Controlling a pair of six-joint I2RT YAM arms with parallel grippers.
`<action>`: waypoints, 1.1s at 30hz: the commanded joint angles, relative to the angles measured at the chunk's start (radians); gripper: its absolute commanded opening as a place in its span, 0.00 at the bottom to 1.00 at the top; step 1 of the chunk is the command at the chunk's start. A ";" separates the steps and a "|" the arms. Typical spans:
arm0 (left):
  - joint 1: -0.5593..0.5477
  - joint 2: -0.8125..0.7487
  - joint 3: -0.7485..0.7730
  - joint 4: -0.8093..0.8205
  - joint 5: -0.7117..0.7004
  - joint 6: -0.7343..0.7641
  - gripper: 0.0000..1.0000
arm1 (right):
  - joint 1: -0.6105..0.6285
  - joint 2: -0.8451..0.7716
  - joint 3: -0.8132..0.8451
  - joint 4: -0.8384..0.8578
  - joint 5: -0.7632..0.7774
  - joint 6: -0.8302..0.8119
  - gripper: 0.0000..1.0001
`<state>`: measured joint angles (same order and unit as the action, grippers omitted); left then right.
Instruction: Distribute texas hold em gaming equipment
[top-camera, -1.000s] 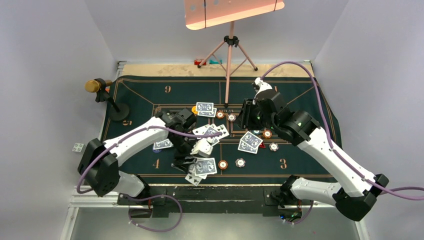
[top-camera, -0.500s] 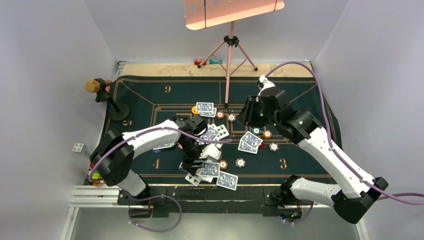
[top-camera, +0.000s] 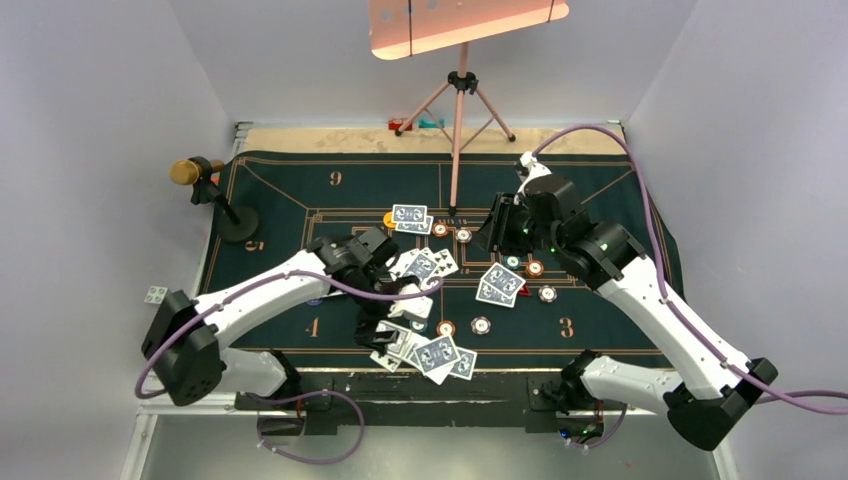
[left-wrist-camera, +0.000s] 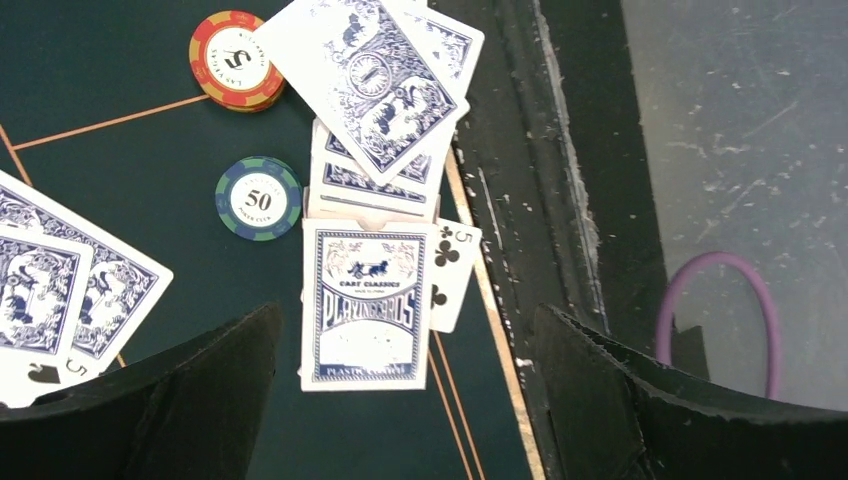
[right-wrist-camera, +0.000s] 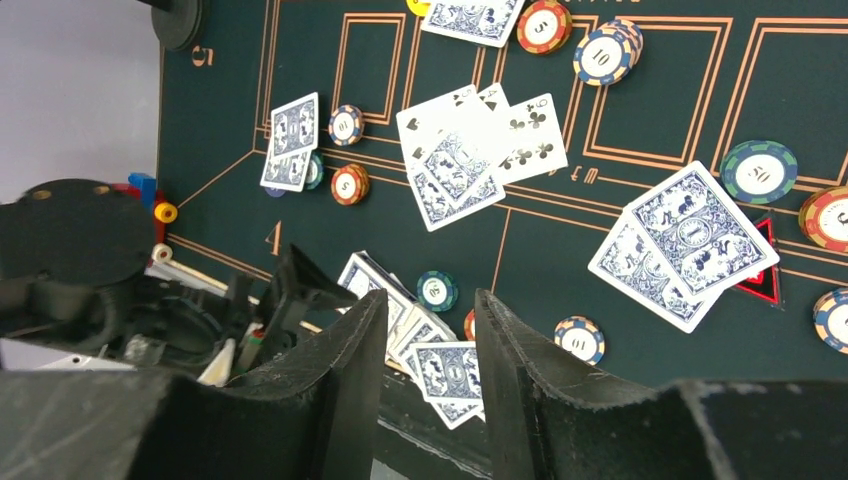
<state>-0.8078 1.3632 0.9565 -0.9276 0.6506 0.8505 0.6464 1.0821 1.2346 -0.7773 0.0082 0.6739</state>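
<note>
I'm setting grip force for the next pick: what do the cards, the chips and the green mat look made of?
Cards: probably thin coated stock, smooth with a faint sheen; they lie flat with crisp edges.
Chips: hard moulded plastic or clay composite, mostly matte, with striped rims and a printed centre label.
Mat: felt-like cloth, matte, no glare, with printed gold lines.

Tripod (top-camera: 461, 80) blocks far centre; microphone stand (top-camera: 215, 195) crowds far-left corner; bare felt mat (top-camera: 290, 180) between them passable.
</note>
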 joint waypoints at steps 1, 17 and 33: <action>-0.001 -0.089 0.074 -0.119 0.041 -0.018 1.00 | -0.005 -0.023 -0.002 0.029 -0.005 0.011 0.43; 0.269 -0.310 0.393 -0.379 -0.147 -0.281 1.00 | -0.006 -0.027 -0.045 0.065 -0.005 -0.050 0.88; 0.761 -0.352 0.318 -0.164 -0.208 -0.490 1.00 | -0.213 -0.098 -0.205 0.279 0.241 -0.150 0.94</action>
<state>-0.1349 0.9657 1.2385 -1.1397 0.3752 0.4248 0.5453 1.0008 1.0222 -0.5968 0.2344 0.5499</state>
